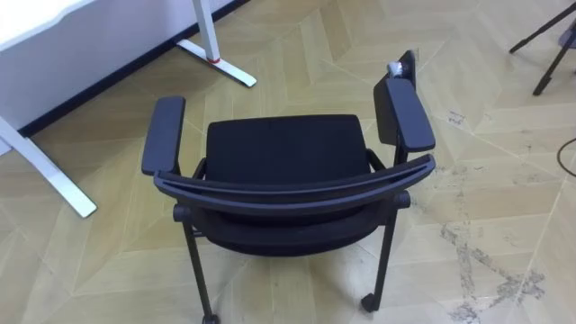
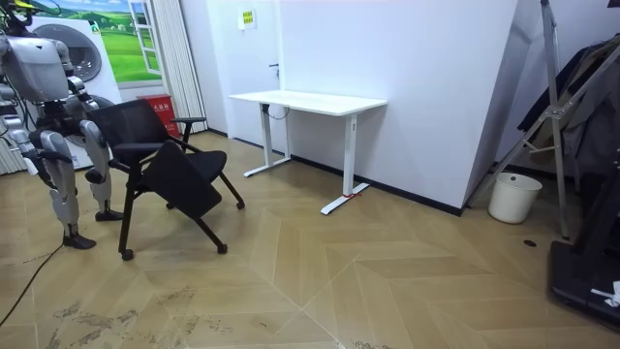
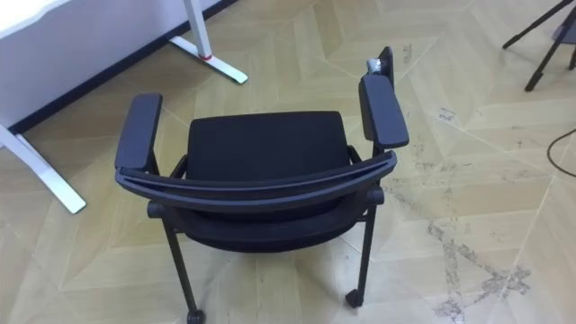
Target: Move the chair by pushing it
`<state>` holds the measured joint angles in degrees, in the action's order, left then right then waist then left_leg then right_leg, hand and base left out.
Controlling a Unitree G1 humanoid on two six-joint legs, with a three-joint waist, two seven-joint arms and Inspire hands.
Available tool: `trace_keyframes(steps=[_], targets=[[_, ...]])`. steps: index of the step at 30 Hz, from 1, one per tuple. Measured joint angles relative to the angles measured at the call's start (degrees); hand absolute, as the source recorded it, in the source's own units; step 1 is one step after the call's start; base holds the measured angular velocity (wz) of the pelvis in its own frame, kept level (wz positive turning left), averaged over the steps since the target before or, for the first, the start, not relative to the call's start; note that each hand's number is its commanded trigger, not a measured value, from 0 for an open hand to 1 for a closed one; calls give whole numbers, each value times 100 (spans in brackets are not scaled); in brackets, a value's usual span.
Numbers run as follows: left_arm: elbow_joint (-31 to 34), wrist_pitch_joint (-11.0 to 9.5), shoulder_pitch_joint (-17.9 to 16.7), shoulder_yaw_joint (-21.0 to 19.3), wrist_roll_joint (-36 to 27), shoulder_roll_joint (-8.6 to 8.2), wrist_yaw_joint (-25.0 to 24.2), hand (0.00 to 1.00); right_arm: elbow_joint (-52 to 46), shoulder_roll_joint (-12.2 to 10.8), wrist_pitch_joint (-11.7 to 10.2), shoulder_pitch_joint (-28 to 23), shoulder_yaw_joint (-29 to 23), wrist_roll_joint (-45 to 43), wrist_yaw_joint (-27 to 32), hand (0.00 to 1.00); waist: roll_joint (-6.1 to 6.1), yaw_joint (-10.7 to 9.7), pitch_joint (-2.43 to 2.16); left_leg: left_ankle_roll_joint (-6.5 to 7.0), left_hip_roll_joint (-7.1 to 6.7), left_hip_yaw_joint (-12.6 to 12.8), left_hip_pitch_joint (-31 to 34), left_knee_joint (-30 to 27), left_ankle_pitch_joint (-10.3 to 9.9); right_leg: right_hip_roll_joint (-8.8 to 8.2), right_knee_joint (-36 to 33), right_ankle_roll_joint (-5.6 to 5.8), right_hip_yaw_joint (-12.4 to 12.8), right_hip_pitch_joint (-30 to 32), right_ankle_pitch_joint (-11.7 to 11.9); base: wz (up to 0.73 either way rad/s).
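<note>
Chair (image 1: 283,153) sits dead ahead, seat facing away, no hand at its armrests.

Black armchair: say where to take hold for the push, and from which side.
Take the curved top rail of the backrest, from behind, where the robot stands. It is the nearest part of the black armchair, spans both armrests and sits high, so a forward push there would probably roll it on its casters.
</note>
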<state>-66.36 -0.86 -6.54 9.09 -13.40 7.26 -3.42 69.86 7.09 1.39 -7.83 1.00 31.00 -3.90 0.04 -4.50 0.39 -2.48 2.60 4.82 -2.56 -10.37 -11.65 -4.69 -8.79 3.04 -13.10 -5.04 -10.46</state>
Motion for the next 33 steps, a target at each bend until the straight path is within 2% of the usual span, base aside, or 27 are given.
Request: trace_keyframes(steps=[6,10,14,22,27,33], targets=[[11,9,-9,-3,-29,0,1,0,-47,1,14,-13,-8,-7,10,0,4,2,3,0,-9,8,9,2,0,0,13,8,41,5,-7,0],[8,46,-2,-15,-54,1,7,0,-57,1,73,2,-67,-68,140,0,35,-12,-23,1,-15,-8,-1,3,0,-3,13,8,47,0,-7,1],[-4,56,-10,-109,-53,-2,9,0,-39,7,115,38,-225,-238,229,0,32,-2,-19,1,-17,-17,-14,8,1,-3,8,7,39,-3,-7,1],[-2,57,-15,-111,-78,-7,44,0,61,8,117,72,-223,-229,383,0,38,9,19,1,-17,-17,-4,13,1,-3,2,7,38,-16,-6,0],[-1,92,-46,-141,-276,-10,154,0,66,7,122,72,-217,-155,439,0,38,8,19,10,-20,-17,20,-9,-5,-6,8,14,29,-20,-22,2],[-2,196,-105,-614,-280,-17,357,0,120,6,130,88,-267,-179,461,0,30,1,-6,11,-31,-25,-14,-32,-5,-19,12,19,27,-47,-31,0]])
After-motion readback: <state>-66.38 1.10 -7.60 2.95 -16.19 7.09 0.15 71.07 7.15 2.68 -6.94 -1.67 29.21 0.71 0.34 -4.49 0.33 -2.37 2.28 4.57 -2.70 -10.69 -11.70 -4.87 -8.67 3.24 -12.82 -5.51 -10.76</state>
